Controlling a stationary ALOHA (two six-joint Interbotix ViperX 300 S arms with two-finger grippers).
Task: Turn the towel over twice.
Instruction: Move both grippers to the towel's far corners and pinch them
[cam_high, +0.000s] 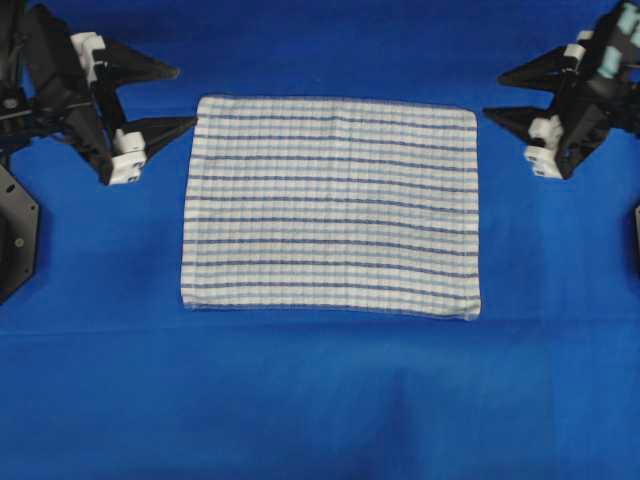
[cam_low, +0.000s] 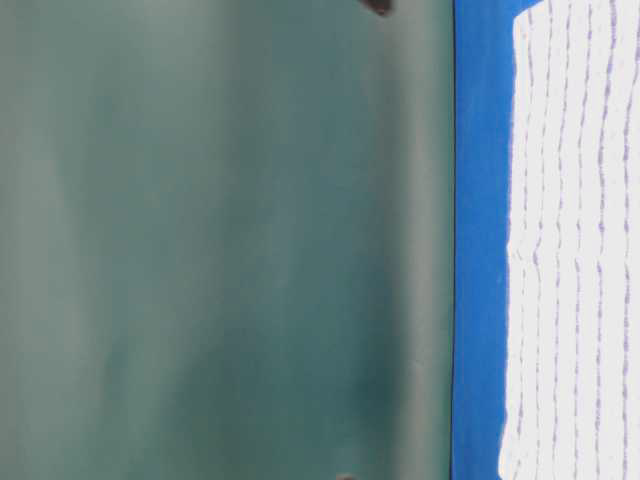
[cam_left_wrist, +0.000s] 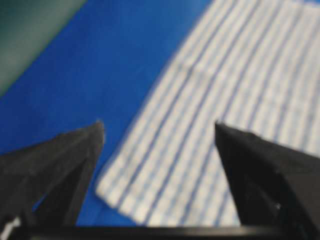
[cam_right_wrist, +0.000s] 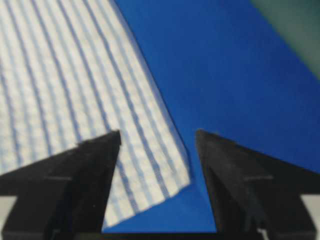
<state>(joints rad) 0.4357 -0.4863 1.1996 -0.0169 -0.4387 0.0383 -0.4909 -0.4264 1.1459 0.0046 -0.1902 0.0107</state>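
We count one towel (cam_high: 331, 207), white with thin blue stripes, on one blue table covering (cam_high: 320, 400). We count two grippers: the left gripper (cam_high: 188, 98) and the right gripper (cam_high: 491, 96), each with two black fingers spread apart.

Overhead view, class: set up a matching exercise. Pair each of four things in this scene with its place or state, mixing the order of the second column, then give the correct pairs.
Things:
1. towel
2. left gripper
3. right gripper
4. table covering

Places or states:
A. open, beside the towel's far right corner
B. plain blue, spread under everything
C. lying flat in the middle, striped
D. open, beside the towel's far left corner

Pairs: 1-C, 2-D, 3-A, 4-B
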